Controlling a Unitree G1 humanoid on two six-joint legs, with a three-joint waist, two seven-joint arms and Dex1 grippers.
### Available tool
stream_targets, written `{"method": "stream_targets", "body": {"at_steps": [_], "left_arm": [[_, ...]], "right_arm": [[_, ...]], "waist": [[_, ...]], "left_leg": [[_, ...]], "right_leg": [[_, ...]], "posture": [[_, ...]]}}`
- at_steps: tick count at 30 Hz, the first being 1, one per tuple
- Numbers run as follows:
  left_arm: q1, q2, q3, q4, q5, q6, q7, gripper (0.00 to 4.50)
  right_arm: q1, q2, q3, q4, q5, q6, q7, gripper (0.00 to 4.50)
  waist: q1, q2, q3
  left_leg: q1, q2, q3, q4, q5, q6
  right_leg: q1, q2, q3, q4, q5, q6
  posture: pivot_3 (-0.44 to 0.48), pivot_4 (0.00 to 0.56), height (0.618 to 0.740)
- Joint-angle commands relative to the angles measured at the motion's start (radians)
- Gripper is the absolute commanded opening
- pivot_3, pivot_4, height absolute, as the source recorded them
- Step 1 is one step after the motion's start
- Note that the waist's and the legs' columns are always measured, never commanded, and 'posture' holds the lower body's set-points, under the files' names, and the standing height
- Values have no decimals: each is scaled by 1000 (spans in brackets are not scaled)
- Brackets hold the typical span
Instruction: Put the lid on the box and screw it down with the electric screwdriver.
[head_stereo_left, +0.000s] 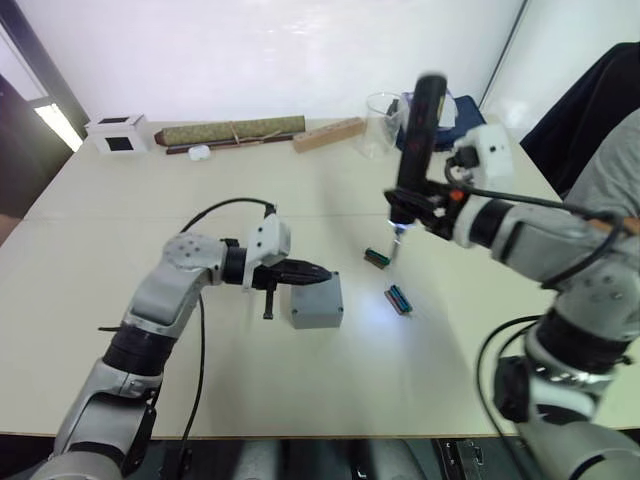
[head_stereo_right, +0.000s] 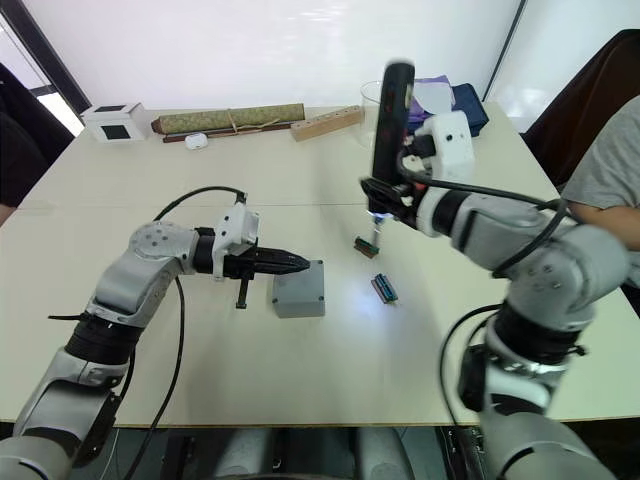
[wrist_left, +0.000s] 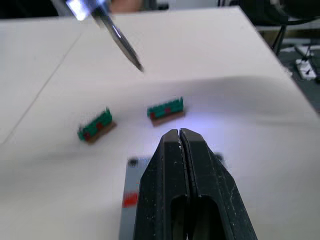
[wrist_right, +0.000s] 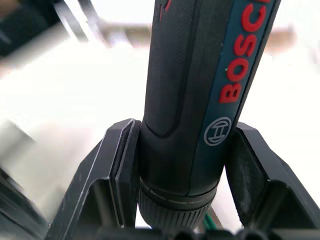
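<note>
Pale tabletop is seen before a white wall. At left, the left gripper (head_stereo_right: 292, 263), fingers pressed together and empty, is moving in the air above the far part of the box (head_stereo_right: 299, 289), which sits mid-table with its lid (head_stereo_left: 318, 297) apparently on. Two green connectors (head_stereo_right: 383, 287) lie beside it. At right, the screwdriver (head_stereo_right: 387, 135) is clamped in the right gripper (wrist_right: 175, 175), upright, slightly tilted, bit down, lit tip above the table, apart from the box. A missed screw hole or a nudged box is judged the risk.

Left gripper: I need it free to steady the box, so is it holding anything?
No, the left gripper is shut with nothing between its fingers.
</note>
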Motion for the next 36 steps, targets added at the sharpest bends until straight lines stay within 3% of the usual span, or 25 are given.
{"method": "stream_targets", "body": {"at_steps": [1,6,10,14,20,27,28,34,36], "left_arm": [[-30,16,54,-67,-69,39,3,0],[-49,17,72,-109,-107,70,21,0],[-56,19,75,-137,-128,89,41,0],[-54,28,78,-148,-137,95,50,0],[-56,40,90,-166,-153,111,67,0],[-46,58,100,-215,-173,147,99,0],[-42,62,100,-221,-174,150,102,0],[-28,85,100,-235,-178,172,125,0],[-13,103,103,-230,-167,168,128,0]], "right_arm": [[-13,-208,38,91,159,7,-19,2117],[-20,-494,231,279,390,7,-54,2117],[-26,-605,372,393,495,7,-102,2117],[-30,-622,466,492,554,7,-154,2117],[-20,-561,542,605,550,7,-209,2117],[-8,-485,530,684,499,7,-242,2117],[-9,-482,522,688,501,7,-244,2602],[-37,-500,469,649,501,7,-240,4480],[-60,-518,453,581,475,7,-216,4480]], "waist": [[-2,2,3],[-9,0,9],[-11,-2,11],[-16,-4,13],[-24,-4,13],[-29,-12,10],[-29,-13,10],[-26,-15,10],[-26,-14,10]], "left_leg": [[0,0,0,0,0,0],[-2,1,4,0,-1,3],[-2,1,8,0,-2,3],[-5,1,11,1,-2,3],[-14,1,11,3,-2,3],[-13,1,11,3,-2,3],[-13,1,11,3,-2,3],[-13,1,11,5,-2,3],[-13,1,11,5,-2,3]], "right_leg": [[0,0,0,-1,0,0],[-3,2,4,-1,0,1],[-5,2,8,-1,0,1],[-8,2,11,-1,1,2],[-18,2,11,-1,2,5],[-17,3,11,-1,3,5],[-16,3,11,-1,3,5],[-16,3,12,-1,4,6],[-16,3,12,-1,4,6]], "posture": [[0,150,736],[0,150,736],[0,150,736],[0,150,736],[0,150,736],[0,150,736],[0,150,736],[0,150,736],[0,150,736]]}}
